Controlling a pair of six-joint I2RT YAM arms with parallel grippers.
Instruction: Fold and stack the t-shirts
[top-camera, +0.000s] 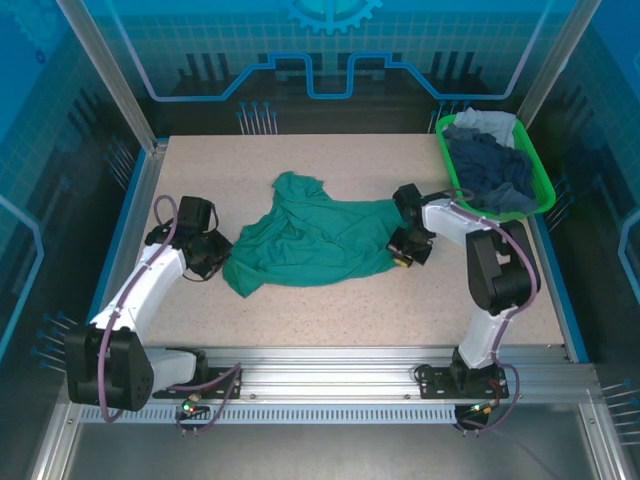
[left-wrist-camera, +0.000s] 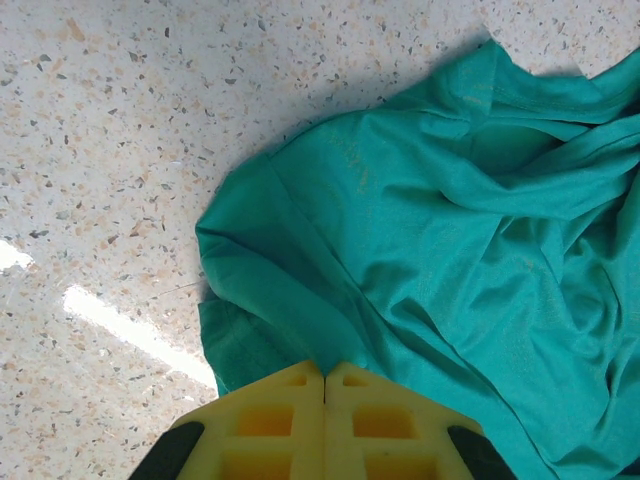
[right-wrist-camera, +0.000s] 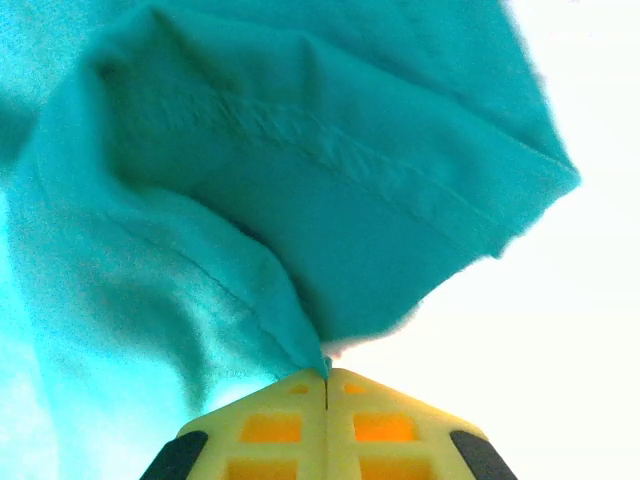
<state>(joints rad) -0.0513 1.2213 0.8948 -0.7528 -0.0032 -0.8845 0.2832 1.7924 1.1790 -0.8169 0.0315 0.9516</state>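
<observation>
Nearest you in the right wrist view, the right end effector (right-wrist-camera: 326, 378) has its yellow fingers pressed fully together. A fold of the teal shirt (right-wrist-camera: 300, 200) is drawn to a point right at the tips, so it has hold of the cloth. From above, that grip sits at the shirt's 3 o'clock edge, probably so you can pull that side outward and flatten it.

The left end effector (left-wrist-camera: 323, 385) is also fully closed. The shirt's edge runs under its tips, but the cloth there lies slack and is not gathered. None of it is pinched. From above it sits at the shirt's 8 o'clock corner, across from the right grip, which suits spreading the garment between the two.

The teal shirt lies crumpled at the middle of the desk (top-camera: 300, 320), unfolded, with a bunched lobe reaching toward 12 o'clock. The fold looks barely begun.

The basket (top-camera: 453, 165) stands at the desk's 2 o'clock corner, well apart from the teal shirt. It holds a navy shirt (top-camera: 490, 170) and a pale shirt (top-camera: 485, 122), heaped there awaiting their turn.
</observation>
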